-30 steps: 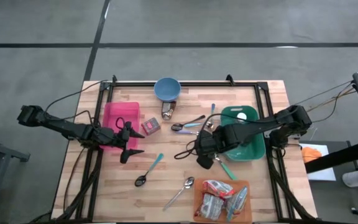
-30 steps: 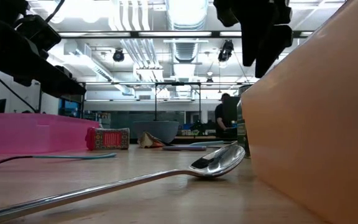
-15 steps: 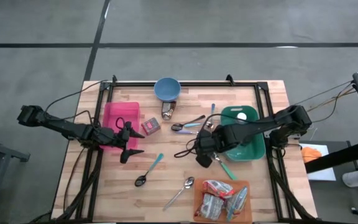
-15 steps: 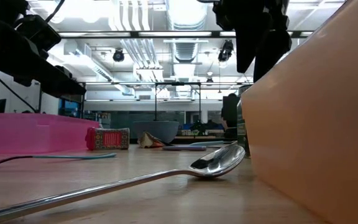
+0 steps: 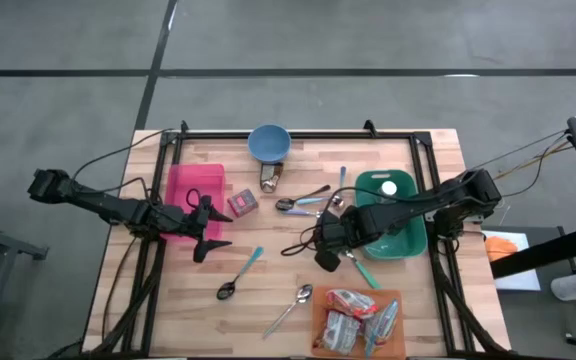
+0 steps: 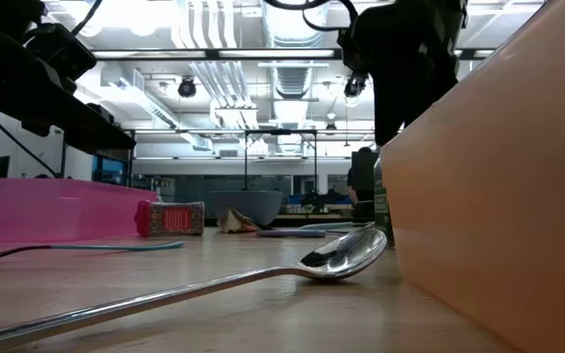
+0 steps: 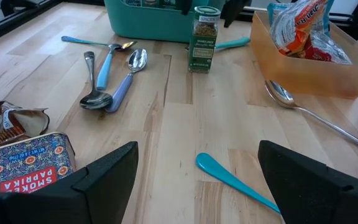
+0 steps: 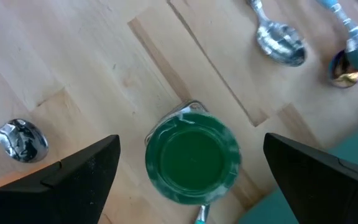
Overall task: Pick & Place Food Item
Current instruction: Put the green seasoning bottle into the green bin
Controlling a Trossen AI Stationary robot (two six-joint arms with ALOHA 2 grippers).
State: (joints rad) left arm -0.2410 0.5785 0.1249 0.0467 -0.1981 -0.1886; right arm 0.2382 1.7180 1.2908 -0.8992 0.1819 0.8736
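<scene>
A wooden table [image 5: 268, 280] stands on a grey floor, with a long lit hall showing behind it in the low view. On it lie a pink bin [image 5: 194, 190], a blue bowl [image 5: 269, 143], a smoked paprika tin [image 7: 23, 163], several spoons, a green bin [image 5: 393, 226] and an orange tray [image 5: 320, 325] holding snack packets [image 5: 353, 318]. The right gripper [image 5: 328, 252] hangs straight above the green-lidded spice jar [image 8: 192, 156], its fingers spread wide on either side of the lid and not touching it. The jar stands upright on the wood just beside the green bin, as the left wrist view shows. The left gripper [image 5: 208, 231] waits by the pink bin, also spread and empty.

To my eye the task has barely begun: the jar is not yet grasped, so the pick, carry and placing all remain. Compared with a second ago, the right arm has shifted a little and now blocks more of the low view; its fingers have widened slightly. Nothing on the table has moved
</scene>
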